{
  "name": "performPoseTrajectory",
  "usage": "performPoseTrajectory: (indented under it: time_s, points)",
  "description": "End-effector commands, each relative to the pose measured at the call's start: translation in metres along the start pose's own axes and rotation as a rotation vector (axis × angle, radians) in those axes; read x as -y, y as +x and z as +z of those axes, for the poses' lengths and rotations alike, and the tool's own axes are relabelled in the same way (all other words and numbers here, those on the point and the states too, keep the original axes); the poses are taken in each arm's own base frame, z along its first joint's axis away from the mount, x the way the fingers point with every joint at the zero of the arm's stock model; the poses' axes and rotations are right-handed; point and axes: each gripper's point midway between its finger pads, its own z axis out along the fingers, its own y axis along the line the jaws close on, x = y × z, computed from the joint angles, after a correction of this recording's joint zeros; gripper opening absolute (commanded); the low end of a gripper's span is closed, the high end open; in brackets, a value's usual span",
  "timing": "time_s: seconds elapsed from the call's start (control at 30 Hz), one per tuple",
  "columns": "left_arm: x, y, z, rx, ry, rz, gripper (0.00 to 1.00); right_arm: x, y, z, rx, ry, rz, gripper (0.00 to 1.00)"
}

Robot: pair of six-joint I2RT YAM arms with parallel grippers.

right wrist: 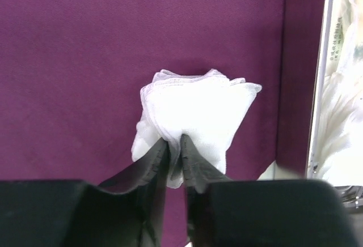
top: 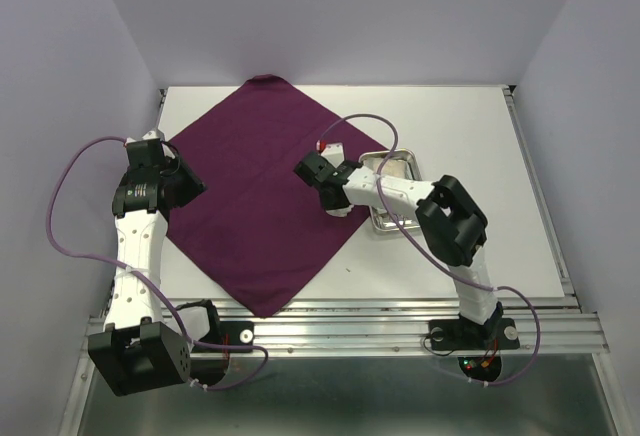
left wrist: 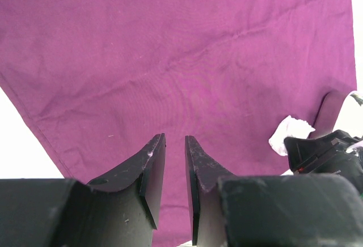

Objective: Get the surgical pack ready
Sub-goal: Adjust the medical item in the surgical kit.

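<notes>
The dark purple cloth (top: 260, 196) lies spread as a diamond on the white table. My right gripper (right wrist: 174, 145) is shut on a folded white gauze pad (right wrist: 195, 111), held just over the cloth (right wrist: 74, 60) near its right corner. From the left wrist view that gauze pad (left wrist: 290, 133) shows beside the right arm's black head. The steel tray (top: 405, 164) sits right of the cloth under the right arm, and its rim (right wrist: 324, 60) shows white gauze inside. My left gripper (left wrist: 174, 139) hovers over the cloth's left part (left wrist: 170, 49), its jaws a narrow gap apart with nothing between them. Metal instruments show in the tray.
The right arm (top: 450, 218) reaches across the tray toward the cloth. Grey walls close in the table on three sides. An aluminium rail (top: 400, 331) runs along the near edge by the arm bases.
</notes>
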Motion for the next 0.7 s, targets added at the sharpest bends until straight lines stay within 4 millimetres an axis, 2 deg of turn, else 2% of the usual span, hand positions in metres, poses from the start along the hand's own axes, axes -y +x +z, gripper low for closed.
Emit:
performPoseTrajectory:
  time_s: [0.0,0.17,0.3,0.33,0.47,0.5,0.57,0.6,0.67]
  points:
    - [0.003,-0.005,-0.005,0.026,0.022,0.022,0.32,-0.022,-0.023,-0.015,0.057,-0.089,0.046,0.27]
    - [0.004,-0.005,-0.003,0.022,0.026,0.023,0.32,-0.027,-0.034,-0.029,0.076,-0.141,0.055,0.51]
    - [0.004,-0.006,-0.004,0.025,0.023,0.024,0.31,-0.02,-0.052,-0.049,0.134,-0.161,0.062,0.55]
    - [0.004,-0.006,-0.004,0.023,0.023,0.028,0.31,-0.016,-0.06,-0.06,0.161,-0.171,0.074,0.57]
    - [0.005,-0.005,-0.003,0.023,0.028,0.026,0.31,0.005,-0.075,-0.073,0.189,-0.198,0.13,0.59]
    - [0.004,-0.004,-0.003,0.021,0.026,0.024,0.31,0.012,-0.067,-0.067,0.17,-0.197,0.135,0.59]
    - [0.004,-0.005,-0.004,0.023,0.027,0.026,0.31,0.013,-0.062,-0.062,0.142,-0.245,0.173,0.59]
    - [0.005,-0.005,-0.004,0.025,0.027,0.026,0.31,0.024,-0.053,-0.054,0.114,-0.243,0.204,0.59]
    - [0.003,-0.004,-0.005,0.025,0.024,0.025,0.31,0.024,-0.048,-0.049,0.093,-0.289,0.244,0.6]
